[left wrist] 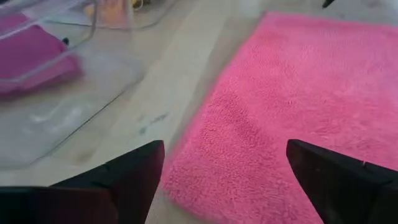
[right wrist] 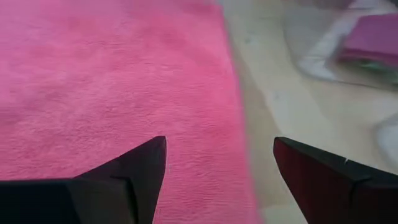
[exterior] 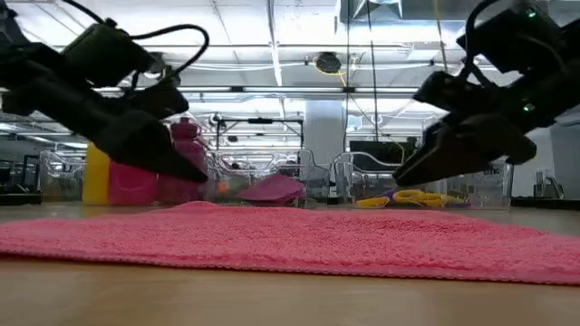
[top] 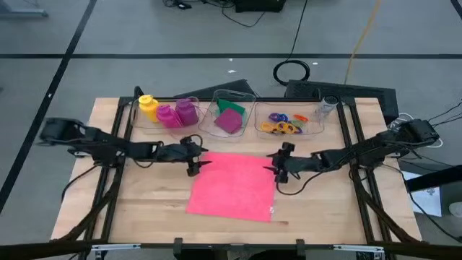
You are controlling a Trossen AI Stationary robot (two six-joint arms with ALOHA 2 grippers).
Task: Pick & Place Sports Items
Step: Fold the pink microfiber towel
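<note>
Left gripper (top: 193,165): fingers (left wrist: 127,177) spread wide and holding nothing, poised at the upper left corner of the pink cloth (top: 234,184); in the left wrist view one finger stands over bare wood and the other over the cloth, so the cloth's edge runs between them. Right gripper (top: 279,170): likewise released, fingers (right wrist: 323,177) apart with nothing between them, poised at the cloth's upper right edge; the right wrist view shows the cloth's border passing between its two fingers. In the low view both grippers hang just above the cloth, the left (exterior: 177,167) tilted down toward it, the right (exterior: 408,174) angled in from the opposite side.

The pink cloth lies spread flat at the centre of the wooden table (top: 115,209), a slightly skewed rectangle, free of either gripper.

Behind it, along the far edge, stand three clear bins side by side. The left bin (top: 137,121) holds a yellow bottle (top: 148,106), a magenta bottle (top: 167,115) and a purple bottle (top: 187,111), all upright. The middle bin (top: 214,115) holds a folded magenta cloth (top: 228,121) with a green cloth (top: 232,108) behind it. The right bin (top: 317,124) holds a heap of small rings (top: 283,123) in yellow, orange, purple and blue.
</note>
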